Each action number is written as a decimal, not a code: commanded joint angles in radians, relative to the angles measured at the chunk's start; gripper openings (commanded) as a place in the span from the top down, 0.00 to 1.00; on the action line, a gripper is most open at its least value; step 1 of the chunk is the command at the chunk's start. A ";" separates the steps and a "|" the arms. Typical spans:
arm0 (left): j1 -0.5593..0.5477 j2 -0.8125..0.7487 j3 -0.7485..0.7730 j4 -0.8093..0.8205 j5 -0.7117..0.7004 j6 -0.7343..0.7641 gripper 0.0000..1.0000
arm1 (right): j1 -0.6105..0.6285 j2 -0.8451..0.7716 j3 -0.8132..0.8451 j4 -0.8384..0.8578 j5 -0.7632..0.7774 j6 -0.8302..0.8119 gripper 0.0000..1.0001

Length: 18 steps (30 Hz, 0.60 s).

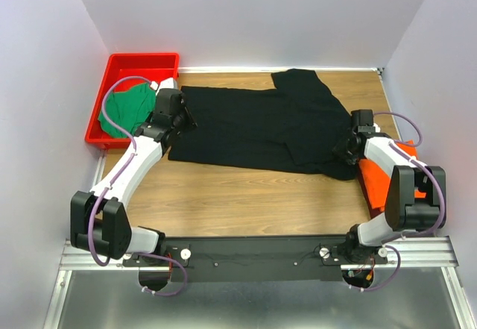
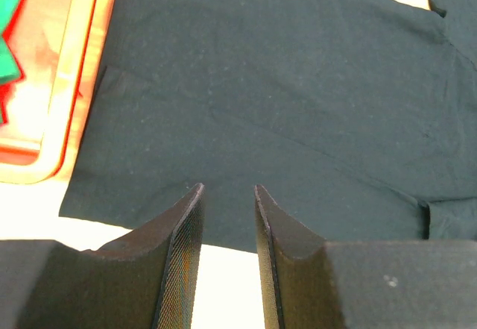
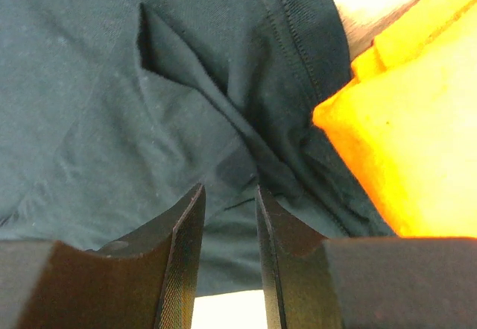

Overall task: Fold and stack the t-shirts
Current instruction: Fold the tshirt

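Observation:
A black t-shirt (image 1: 261,124) lies spread flat across the far half of the table, one sleeve folded over near the right side. My left gripper (image 1: 185,120) hovers at the shirt's left edge. In the left wrist view its jaws (image 2: 227,189) stand apart, with only bare table and the black t-shirt's (image 2: 283,83) hem below them. My right gripper (image 1: 347,150) is over the shirt's near right corner, open above wrinkled black cloth (image 3: 112,120), nothing pinched (image 3: 229,189). A folded orange t-shirt (image 1: 375,180) (image 3: 417,150) lies beside that corner. A green t-shirt (image 1: 123,109) sits crumpled in the tray.
A red plastic tray (image 1: 141,59) (image 2: 82,68) stands at the far left corner, touching the black shirt's left side. White walls close in the table on the left, back and right. Bare wood runs along the near half of the table (image 1: 246,195).

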<state>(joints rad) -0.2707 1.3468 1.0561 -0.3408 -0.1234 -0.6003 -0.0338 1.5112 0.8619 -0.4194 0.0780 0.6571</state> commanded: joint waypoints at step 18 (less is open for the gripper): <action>0.001 0.002 0.064 -0.021 -0.005 0.089 0.60 | 0.003 0.089 0.104 0.047 0.031 0.027 0.92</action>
<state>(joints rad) -0.2703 1.3468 1.0882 -0.3473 -0.1223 -0.5404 -0.0338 1.5860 0.9115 -0.3931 0.1032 0.6659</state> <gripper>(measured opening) 0.400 0.092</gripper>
